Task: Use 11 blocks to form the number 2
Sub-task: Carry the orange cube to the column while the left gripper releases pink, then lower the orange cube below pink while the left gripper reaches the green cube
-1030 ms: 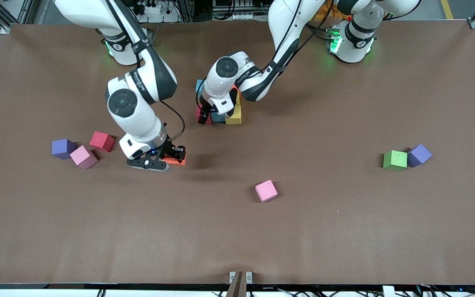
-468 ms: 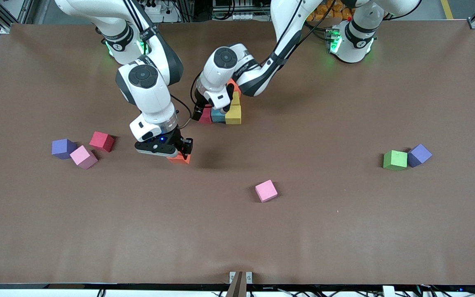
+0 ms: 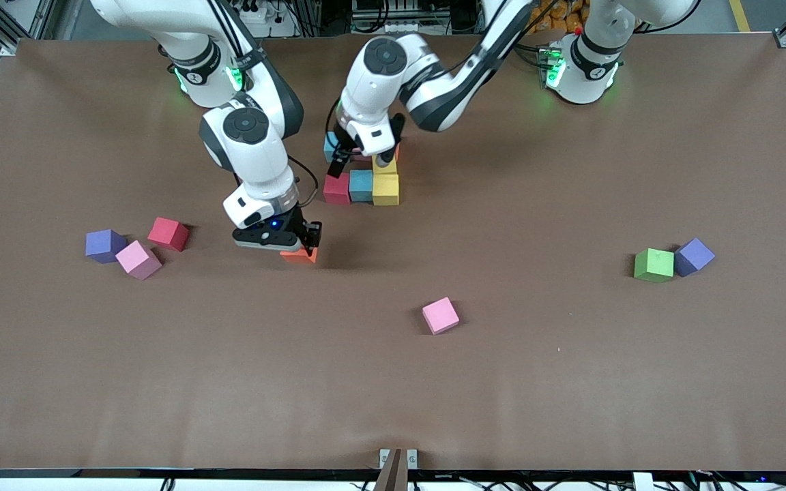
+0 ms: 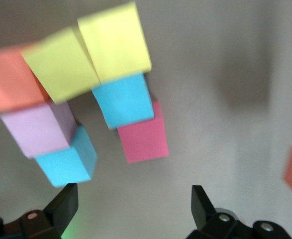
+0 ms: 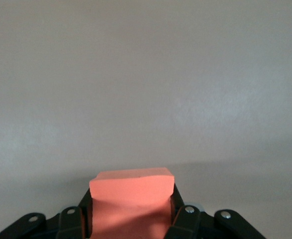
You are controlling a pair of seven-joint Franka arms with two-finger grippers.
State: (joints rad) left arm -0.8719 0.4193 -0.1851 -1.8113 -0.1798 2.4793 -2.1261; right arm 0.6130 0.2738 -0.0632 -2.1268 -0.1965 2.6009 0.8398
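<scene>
Right end effector [image 3: 295,243] is clamped on an orange block [image 3: 299,256], lifted well above the counter [image 3: 570,382], w/ the block filling the gap between its fingers in the right wrist view [image 5: 132,199]. Left end effector [image 3: 360,158] hangs w/ fingers spread wide & nothing in them, over the partly built number 2 [image 3: 362,179]. That cluster sits near the robots' bases, mid-counter: red block [image 3: 337,189], blue block [image 3: 361,185] & yellow block [image 3: 385,190] in a row touching each other; more cubes stacked toward the bases, partly hidden by the arm. Loose pieces: pink block [image 3: 441,315] nearer the front camera; red cube [image 3: 168,233], pink cube [image 3: 138,259] & purple cube [image 3: 104,245] toward the right arm's end; green block [image 3: 653,264] touching another purple cube [image 3: 694,256] toward the left arm's end
</scene>
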